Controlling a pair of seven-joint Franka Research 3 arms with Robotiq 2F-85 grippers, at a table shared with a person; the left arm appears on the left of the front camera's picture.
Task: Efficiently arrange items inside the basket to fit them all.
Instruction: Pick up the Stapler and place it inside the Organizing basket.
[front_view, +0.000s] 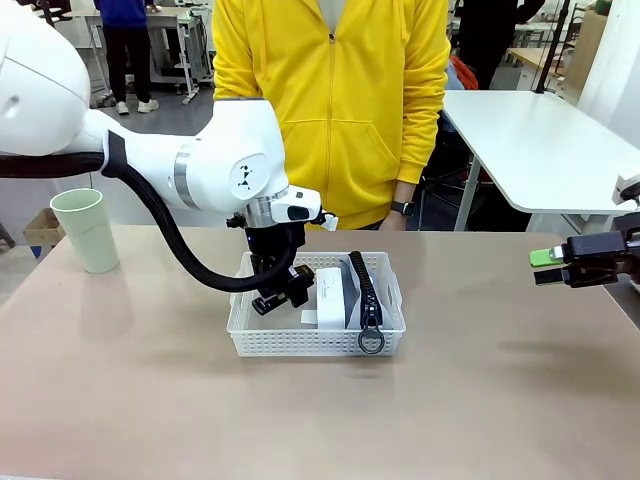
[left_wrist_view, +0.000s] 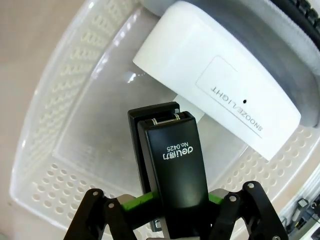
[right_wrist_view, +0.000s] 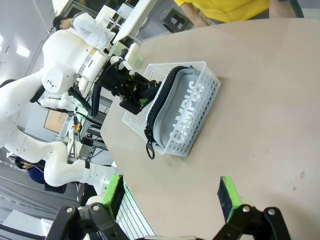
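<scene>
My left gripper (front_view: 279, 296) hangs inside the left half of the white basket (front_view: 300, 343), shut on the small black stapler (left_wrist_view: 172, 165), which sticks out between the green pads just above the basket floor (left_wrist_view: 90, 130). The white boxy device (left_wrist_view: 220, 95) stands to its right in the basket, and the grey pouch (front_view: 364, 290) with its black zipper and ring pull (front_view: 371, 341) fills the right side. The pale green cup (front_view: 85, 230) stands upright on the table at far left. My right gripper (front_view: 548, 266) hovers open at the right edge, well clear of the basket (right_wrist_view: 200, 120).
A person in a yellow hoodie (front_view: 335, 110) stands at the far side, directly behind the basket, hands low by the table's edge. A white table (front_view: 540, 140) stands behind at right. Bare tabletop (front_view: 300, 420) lies in front of the basket.
</scene>
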